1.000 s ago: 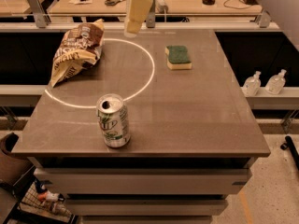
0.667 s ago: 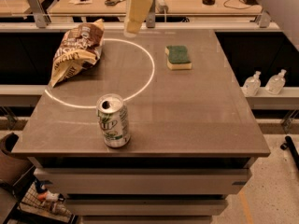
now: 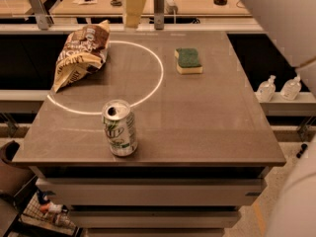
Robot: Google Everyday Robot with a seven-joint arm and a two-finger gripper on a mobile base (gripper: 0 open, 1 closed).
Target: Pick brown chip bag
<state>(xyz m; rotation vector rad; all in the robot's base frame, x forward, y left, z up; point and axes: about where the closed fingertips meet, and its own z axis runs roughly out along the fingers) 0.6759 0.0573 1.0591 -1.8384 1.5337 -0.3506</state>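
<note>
gripper (image 3: 134, 11): 12 o'clock, above the far edge of the table (image 3: 207, 127), its top cut off by the picture's edge
brown chip bag (image 3: 79, 56): 10 o'clock, lettering too blurred to read

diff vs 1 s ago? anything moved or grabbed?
The gripper, over the far edge of the table, has shifted slightly left, toward the brown chip bag. It has taken hold of nothing. The bag, soda can and sponge are unchanged.
</note>
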